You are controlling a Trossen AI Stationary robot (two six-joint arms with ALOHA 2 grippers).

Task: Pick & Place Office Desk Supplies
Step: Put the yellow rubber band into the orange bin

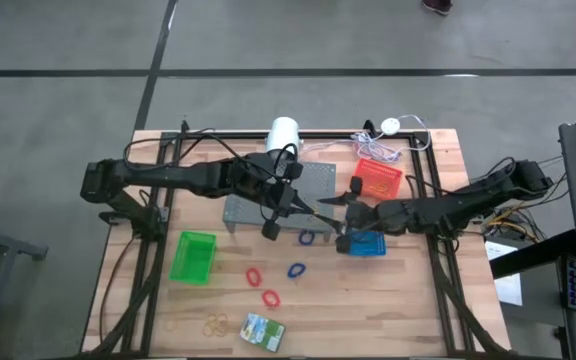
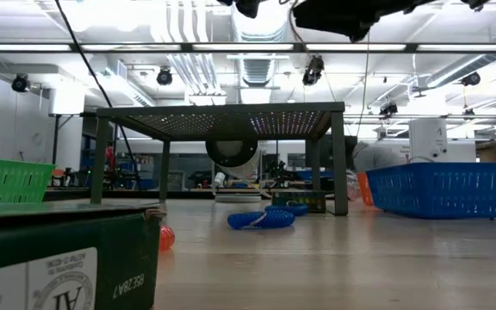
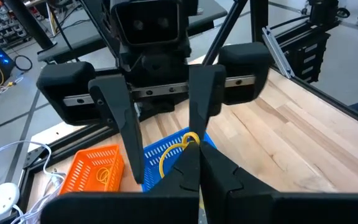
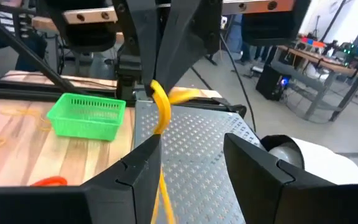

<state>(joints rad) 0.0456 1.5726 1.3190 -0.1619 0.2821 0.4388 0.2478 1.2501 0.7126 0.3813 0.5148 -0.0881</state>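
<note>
High view has both arms meeting just 3 o'clock of the table's point(image 1: 448, 300) centre, over the stand's point(image 1: 318, 180) edge and the blue basket point(image 1: 366, 246). From there the fingertips are a dark tangle and only a bit of yellow band can be made out at the left ones.

The wrist views settle it. The left gripper point(image 3: 192, 163) is pinched tight on a yellow band point(image 3: 188, 142), which loops up out of its tips. The right gripper point(image 4: 191, 149) faces it with its fingers parted, one in line with the left tips and the other off to one side. The band hangs close along one right finger; whether it touches cannot be told, and the right fingers hold nothing.

On the table, two blue bands point(image 1: 296, 270) lie near centre toward 5 o'clock and two red bands point(image 1: 270, 297) toward 6 o'clock. Faint tan bands point(image 1: 213, 323) lie at 7 o'clock. The crayon box point(image 1: 263, 330) sits at 6 o'clock by the near edge. The green basket point(image 1: 193, 256) is at 8 o'clock and the orange basket point(image 1: 378, 178) at 2 o'clock.

In the low view both grippers are cut off at the top edge. The crayon box fills the near corner and half hides one red band.
</note>
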